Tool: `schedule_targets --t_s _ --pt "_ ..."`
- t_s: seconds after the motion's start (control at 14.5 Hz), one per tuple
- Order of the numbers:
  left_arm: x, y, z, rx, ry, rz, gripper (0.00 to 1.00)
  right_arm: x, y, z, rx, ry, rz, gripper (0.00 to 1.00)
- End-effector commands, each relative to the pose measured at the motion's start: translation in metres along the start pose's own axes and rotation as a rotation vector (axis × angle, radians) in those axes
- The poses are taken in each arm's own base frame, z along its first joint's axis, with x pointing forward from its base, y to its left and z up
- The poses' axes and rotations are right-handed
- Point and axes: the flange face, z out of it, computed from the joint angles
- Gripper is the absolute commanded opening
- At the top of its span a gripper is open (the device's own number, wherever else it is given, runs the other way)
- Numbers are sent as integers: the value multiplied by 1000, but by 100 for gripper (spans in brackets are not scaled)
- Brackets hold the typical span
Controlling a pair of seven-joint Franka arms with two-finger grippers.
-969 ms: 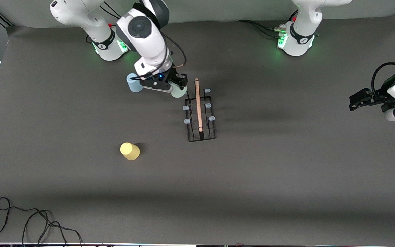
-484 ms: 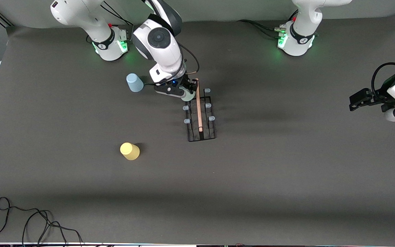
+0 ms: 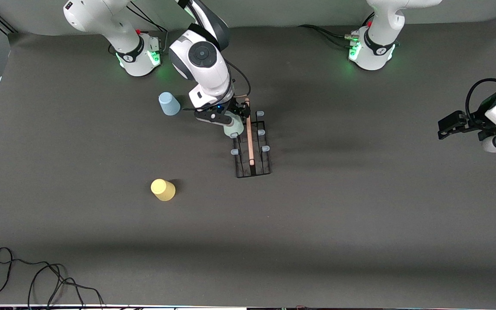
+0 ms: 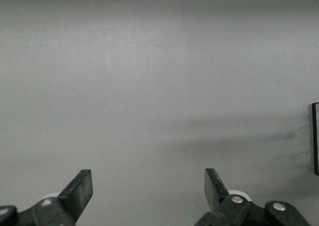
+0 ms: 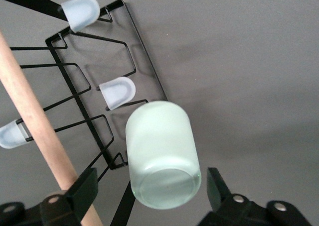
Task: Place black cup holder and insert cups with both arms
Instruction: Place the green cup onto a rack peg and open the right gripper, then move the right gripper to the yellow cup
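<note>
Right now I see the right tool [image 3: 232,117] over the end of the black cup holder [image 3: 251,146] that lies farther from the front camera, with the pale green cup [image 3: 232,128] sitting upside down on a peg on the side toward the right arm's end of the table. In the right wrist view the fingers [image 5: 84,186] stand released on either side of that cup [image 5: 162,154], apart from its walls, and the wooden rod handle [image 5: 37,126] runs past beside it. Two bare blue-grey pegs [image 5: 117,92] show on the same row of the rack.

On the table [image 3: 360,215], the light blue cup [image 3: 168,104] stands mouth down toward the right arm's end, just beside the right arm. My yellow cup [image 3: 162,190] lies nearer the front camera, well apart from the rack.

I have the left arm waiting at its own end of the table, its tool [image 3: 450,125] released, fingers [image 4: 79,191] spread wide over bare table.
</note>
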Motion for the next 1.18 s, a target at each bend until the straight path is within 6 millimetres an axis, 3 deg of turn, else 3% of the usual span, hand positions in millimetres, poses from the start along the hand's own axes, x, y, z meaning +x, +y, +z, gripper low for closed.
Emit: schedule_targets --t_s 0.0,0.28,0.48,0.9,1.11 --pt "-5 2 -5 13 10 19 100 11 -8 -17 25 31 -4 100" --pt "-4 3 -9 2 18 0 100 70 7 -56 -14 65 -92 100" --pt "-3 -1 -8 2 18 -4 100 129 39 -79 -46 77 -161 100" --pt "-3 -4 -9 3 27 -9 100 258 147 -69 -104 126 -335 100" --pt "-2 -3 -10 3 30 -7 100 296 187 -46 -98 133 -364 100"
